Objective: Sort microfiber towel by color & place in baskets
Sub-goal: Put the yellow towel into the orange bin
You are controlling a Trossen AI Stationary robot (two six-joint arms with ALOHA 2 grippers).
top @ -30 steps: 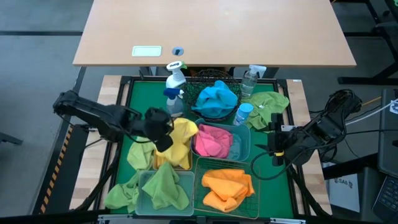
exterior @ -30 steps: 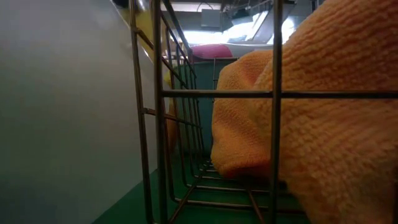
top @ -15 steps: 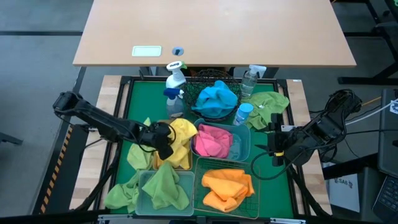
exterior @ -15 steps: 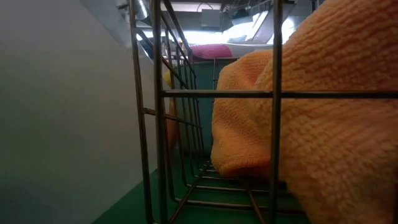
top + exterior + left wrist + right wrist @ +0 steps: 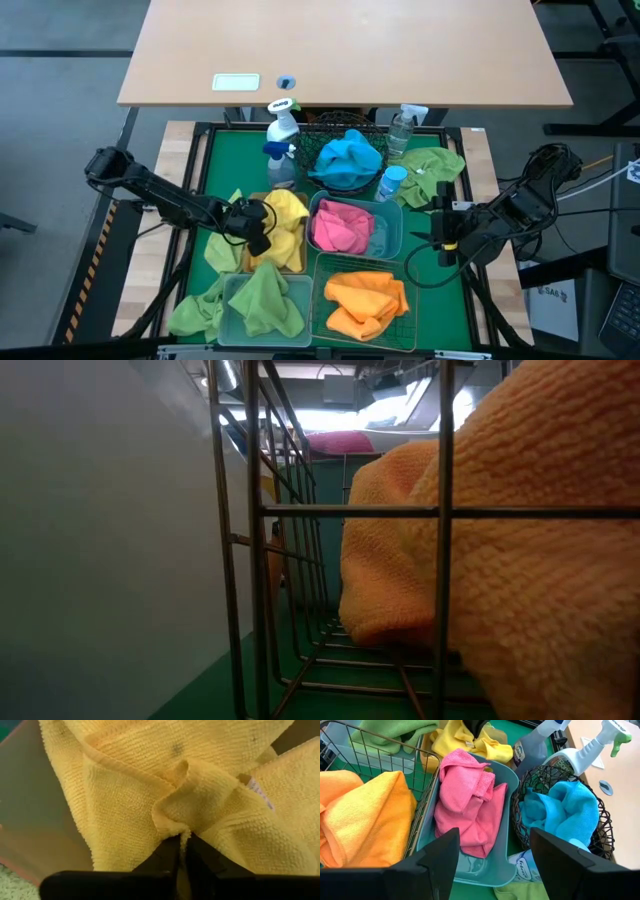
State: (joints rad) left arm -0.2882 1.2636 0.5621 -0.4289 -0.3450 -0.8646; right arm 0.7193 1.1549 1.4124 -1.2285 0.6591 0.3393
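My left gripper [image 5: 257, 227] is low over the amber bin [image 5: 250, 262], shut on a yellow towel [image 5: 288, 214] that lies in that bin. The left wrist view shows the gripper [image 5: 183, 842] and the towel [image 5: 150, 785] close up. My right gripper [image 5: 441, 240] waits open at the table's right side; its wrist view looks between its fingers [image 5: 492, 857] across the baskets. A blue towel [image 5: 350, 158] fills the black mesh basket, pink towels [image 5: 345, 228] the teal bin, orange towels [image 5: 365, 300] the green wire basket, and green towels [image 5: 265, 298] the pale-green bin. My left gripper pinches a raised fold of the yellow towel [image 5: 181, 822] between its two fingers [image 5: 165, 857]. It comes from above, slanting in from the table's left. The rest of the towel lies slack and spread in the amber bin [image 5: 35, 835].
Loose green towels lie at the far right [image 5: 432, 165], left of the amber bin [image 5: 222, 250] and at the near left corner [image 5: 195, 312]. Spray bottles [image 5: 282, 135] [image 5: 400, 128] [image 5: 390, 182] stand around the black basket. The low view is filled by wire bars and orange towel [image 5: 520, 540].
My left gripper has gone down and a little toward the near edge, into the amber bin, still shut on the yellow towel. The towel, which hung below the fingers, has settled onto the yellow heap in the bin.
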